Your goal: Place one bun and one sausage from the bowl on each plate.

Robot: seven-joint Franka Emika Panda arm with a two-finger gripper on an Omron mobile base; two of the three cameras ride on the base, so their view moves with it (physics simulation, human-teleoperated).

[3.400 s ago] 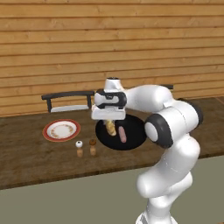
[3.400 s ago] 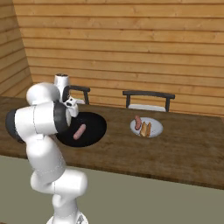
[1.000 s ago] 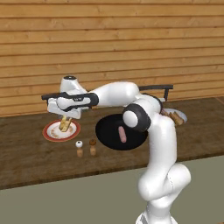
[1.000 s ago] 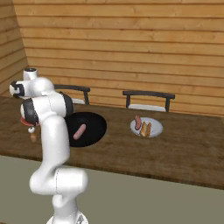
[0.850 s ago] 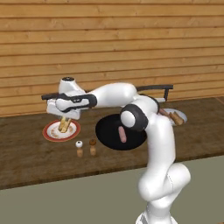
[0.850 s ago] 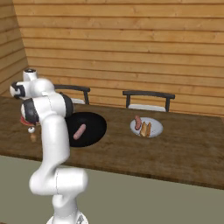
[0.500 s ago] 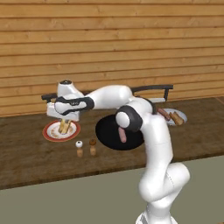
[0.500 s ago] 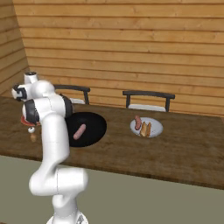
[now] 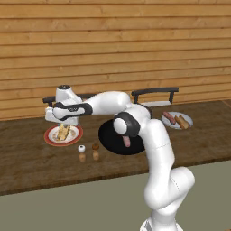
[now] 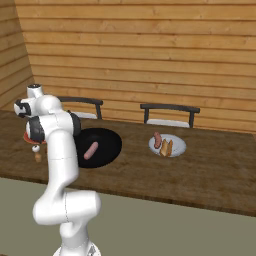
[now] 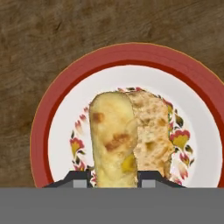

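Note:
The red-rimmed plate [image 9: 77, 135] lies at the table's left end. My gripper [image 9: 61, 122] hovers right above it, shut on a golden-brown bun [image 9: 62, 131] whose lower end reaches the plate. In the hand view the bun [image 11: 127, 140] sits between the two fingertips [image 11: 81, 179] of the gripper [image 11: 114, 179], over the plate's flowered centre [image 11: 61, 131]. At mid-table the black bowl [image 9: 110, 137] holds one sausage [image 9: 127, 141]; the right base view shows this bowl [image 10: 107, 142] and sausage [image 10: 91, 150] too.
A white plate [image 9: 185, 118] at the right carries a sausage and a bun, also visible in the right base view [image 10: 177, 147]. Two small shakers [image 9: 81, 153] [image 9: 95, 152] stand in front of the red-rimmed plate. Two dark chairs [image 9: 155, 92] line the table's far side.
The arm swung left from above the bowl to the red-rimmed plate with the bun in its grip, then sank a little toward the plate.

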